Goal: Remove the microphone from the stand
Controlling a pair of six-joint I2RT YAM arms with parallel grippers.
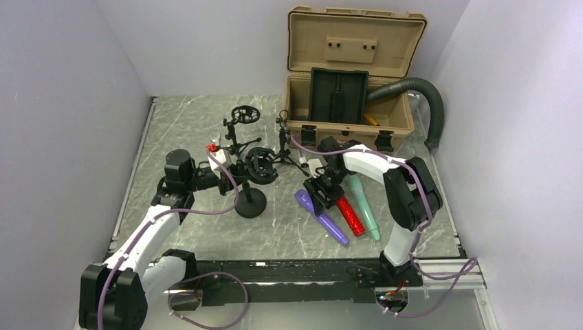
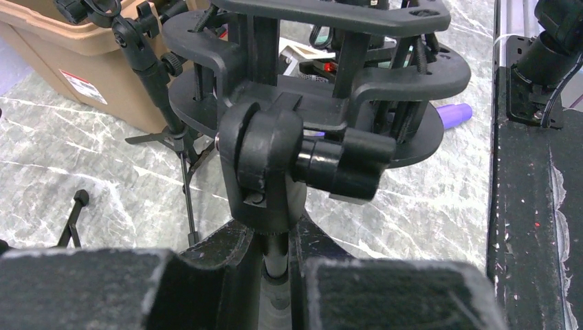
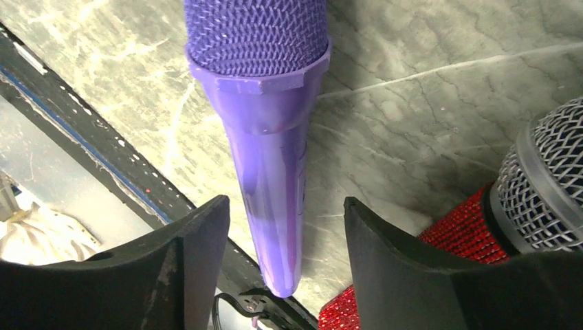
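Purple microphone [image 1: 328,224] is down flat on the table [image 1: 185,130], at 4 o'clock from the stand [image 1: 251,203]. Right gripper [image 3: 283,213] straddles it, jaws apart, so I'd lift straight up, no nudging. Left gripper [image 2: 275,265] clamps the stand post.

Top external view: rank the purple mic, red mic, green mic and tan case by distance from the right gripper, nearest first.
1. purple microphone, directly under the right gripper, between its open fingers.
2. red microphone, just to the right of the purple one.
3. green microphone, one further right.
4. tan case, well behind, at the back.
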